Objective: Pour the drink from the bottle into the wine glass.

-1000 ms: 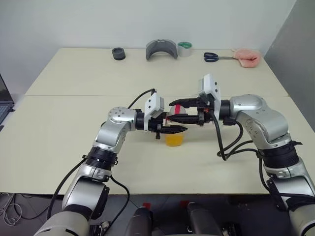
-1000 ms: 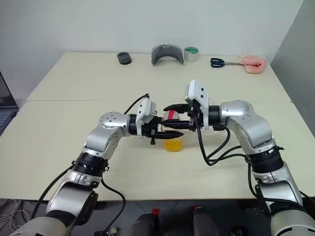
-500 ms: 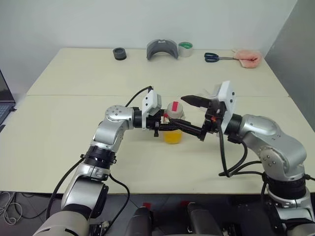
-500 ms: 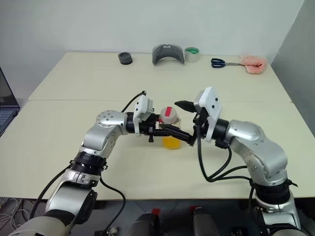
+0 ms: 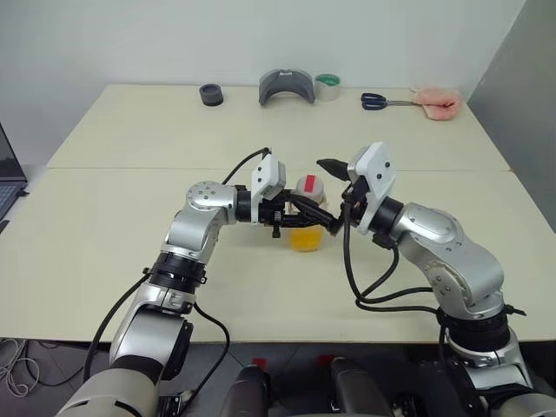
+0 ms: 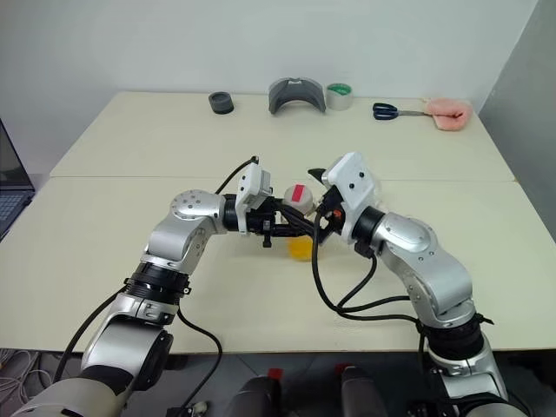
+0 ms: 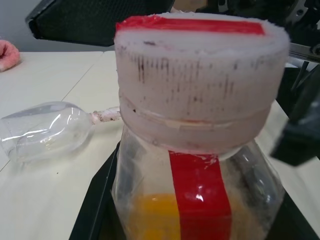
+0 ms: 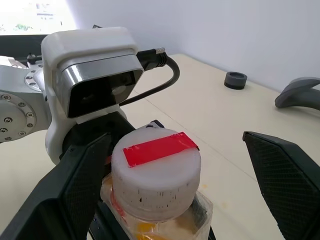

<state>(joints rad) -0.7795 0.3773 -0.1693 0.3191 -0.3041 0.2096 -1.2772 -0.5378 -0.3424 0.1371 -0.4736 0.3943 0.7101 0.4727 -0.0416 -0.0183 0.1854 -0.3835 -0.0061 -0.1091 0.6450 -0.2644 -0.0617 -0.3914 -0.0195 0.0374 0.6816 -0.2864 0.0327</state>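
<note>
Step in hand: uncapping. The cap (image 8: 156, 172) sits on the bottle (image 5: 306, 222), so no pouring can start yet.
Left hand (image 5: 300, 215): clamped shut on the bottle's body, holding it upright just above the tabletop (image 5: 130, 139), near its middle.
Right hand (image 8: 170, 165): wide apart, empty, one finger on each side of the cap and touching neither side.
Drink (image 7: 150, 215): orange, low in the bottle.
Wine glass (image 7: 47, 129): lies on its side on the tabletop beyond the bottle, bowl empty, stem toward the bottle.
Next move, as I judge: right fingers close squarely on the cap and twist it off while the left hand holds firm.
Also needed: the glass has to stand upright before any pour.
</note>
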